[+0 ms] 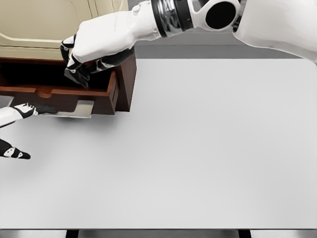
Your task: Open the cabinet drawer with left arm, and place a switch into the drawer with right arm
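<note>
Head view: white table (198,148), brown cabinet (126,82) at its far left.
Drawer (59,96): pulled out.
Left hand (17,131): at drawer's metal handle (74,110), fingers spread, holding nothing.
Right hand (79,62): over open drawer, fingers curled down; grasp unclear.
Switch: partly visible.

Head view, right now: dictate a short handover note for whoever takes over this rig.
Left hand: at the picture's left edge, fingers on the metal handle of the dark wooden cabinet drawer, which is pulled open.
Right hand: over the open drawer, fingers curled downward; cannot tell whether it holds the switch, which is only partly visible.
Done: drawer opened.
Left: confirm the switch is in the drawer, then withdraw the right arm.
White table in front.
</note>
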